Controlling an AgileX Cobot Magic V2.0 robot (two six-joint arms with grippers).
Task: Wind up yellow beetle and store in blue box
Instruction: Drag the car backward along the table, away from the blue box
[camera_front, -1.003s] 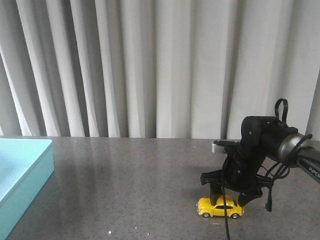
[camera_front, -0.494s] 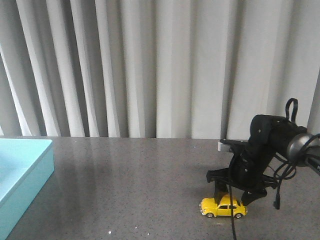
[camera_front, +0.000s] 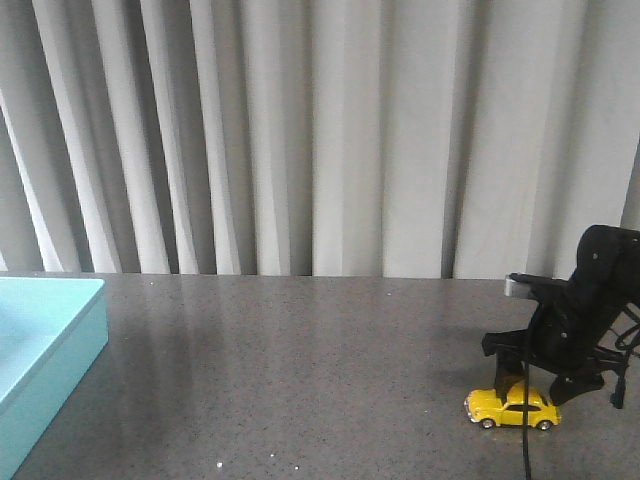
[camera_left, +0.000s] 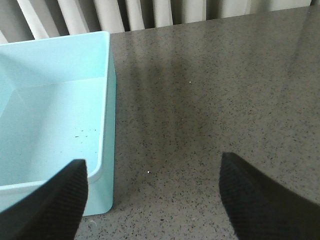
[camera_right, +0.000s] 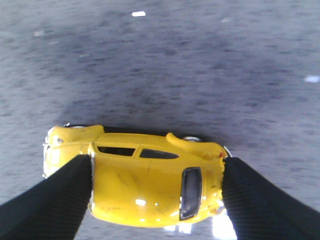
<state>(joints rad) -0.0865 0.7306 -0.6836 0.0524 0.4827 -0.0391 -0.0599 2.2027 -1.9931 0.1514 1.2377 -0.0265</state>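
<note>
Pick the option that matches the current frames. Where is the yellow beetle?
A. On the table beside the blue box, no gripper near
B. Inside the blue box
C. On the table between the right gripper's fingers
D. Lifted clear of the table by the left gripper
C: the yellow beetle sits wheels-down on the grey table under the right gripper, whose fingers flank its body; the blue box is far to the left.

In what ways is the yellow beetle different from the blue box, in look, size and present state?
The yellow beetle is small and rounded with dark windows; the blue box is large, flat-walled and rectangular. The beetle sits on the robot's right side between the fingers of the right gripper; the box lies at the far left, untouched, near the open left gripper. The beetle is bright yellow, the box pale turquoise. Both rest on the grey table.
</note>
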